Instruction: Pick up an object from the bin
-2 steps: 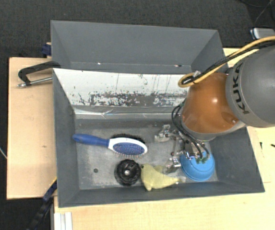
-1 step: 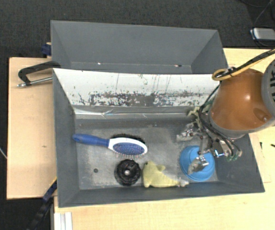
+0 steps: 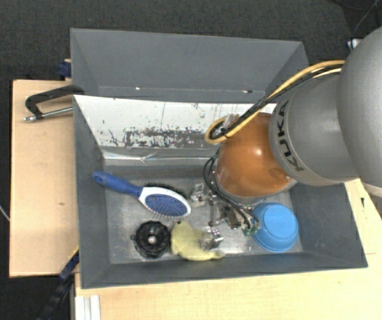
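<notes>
Arm (image 3: 337, 132) was cut off at the right edge. Orange cover (image 3: 251, 162) hid bin (image 3: 91, 199) floor beneath it; gripper (image 3: 215, 235) covered part of blue cup (image 3: 281, 229) and yellow lump (image 3: 189, 247).

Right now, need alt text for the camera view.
The robot's hand is low in the grey bin, beside a pale yellow lump. In view, a blue cup lies right of it; a blue brush and a black round thing lie left.
</notes>
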`<state>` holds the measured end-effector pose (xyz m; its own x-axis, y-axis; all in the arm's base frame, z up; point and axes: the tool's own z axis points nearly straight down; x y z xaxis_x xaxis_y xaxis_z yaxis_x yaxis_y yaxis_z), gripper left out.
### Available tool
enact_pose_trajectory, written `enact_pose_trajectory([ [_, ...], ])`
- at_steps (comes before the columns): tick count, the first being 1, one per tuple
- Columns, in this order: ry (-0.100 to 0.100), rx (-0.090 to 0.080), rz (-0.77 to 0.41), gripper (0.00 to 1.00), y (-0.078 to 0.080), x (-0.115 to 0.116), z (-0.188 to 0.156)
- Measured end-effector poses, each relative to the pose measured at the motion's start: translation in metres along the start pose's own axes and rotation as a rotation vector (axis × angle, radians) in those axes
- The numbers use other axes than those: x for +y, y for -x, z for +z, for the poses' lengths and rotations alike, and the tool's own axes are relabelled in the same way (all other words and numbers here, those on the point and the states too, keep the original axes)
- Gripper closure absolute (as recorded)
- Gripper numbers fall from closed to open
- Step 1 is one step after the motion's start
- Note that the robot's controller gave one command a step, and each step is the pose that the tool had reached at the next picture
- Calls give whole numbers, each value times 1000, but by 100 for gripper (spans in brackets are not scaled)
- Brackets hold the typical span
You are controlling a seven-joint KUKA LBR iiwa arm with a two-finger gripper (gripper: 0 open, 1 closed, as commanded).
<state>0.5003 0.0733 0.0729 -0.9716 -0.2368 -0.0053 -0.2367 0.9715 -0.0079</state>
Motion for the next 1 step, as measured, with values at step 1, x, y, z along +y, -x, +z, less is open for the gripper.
enact_pose_trajectory([
  [1,6,-1,-110,0,38,81,0],
])
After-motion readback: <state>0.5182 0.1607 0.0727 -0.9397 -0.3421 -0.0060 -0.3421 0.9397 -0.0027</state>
